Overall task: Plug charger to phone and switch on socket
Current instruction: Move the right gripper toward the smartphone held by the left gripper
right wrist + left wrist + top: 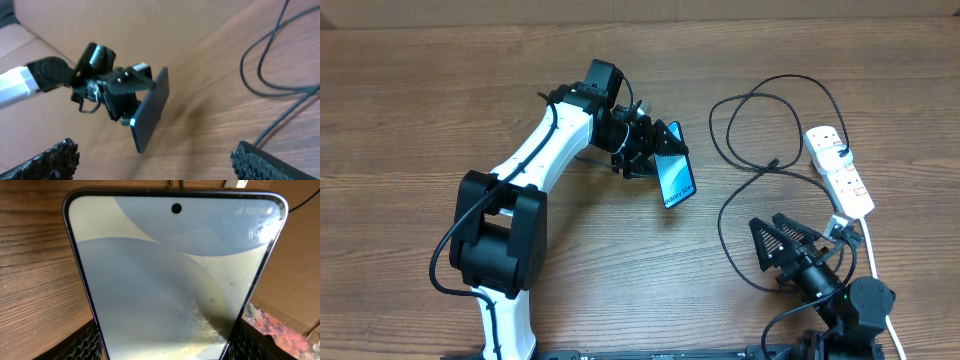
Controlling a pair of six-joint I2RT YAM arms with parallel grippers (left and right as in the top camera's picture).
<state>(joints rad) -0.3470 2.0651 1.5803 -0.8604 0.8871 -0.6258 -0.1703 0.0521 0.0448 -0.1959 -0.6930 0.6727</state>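
My left gripper (655, 150) is shut on the phone (676, 178), holding it lifted and tilted above the table centre. Its light blue screen fills the left wrist view (170, 280), and the right wrist view shows it edge-on (150, 112). The black charger cable (760, 165) lies looped on the table to the right, its small connector tip (775, 162) near the loop's middle; it also shows in the right wrist view (270, 75). The white socket strip (840, 170) with red switches lies at the far right. My right gripper (770, 240) is open and empty, low on the right, pointing toward the phone.
The thick white lead (875, 260) runs from the socket down the right edge beside my right arm. The bare wooden table (470, 80) stretches left and front. A cardboard-coloured surface (300, 265) lies beyond the phone.
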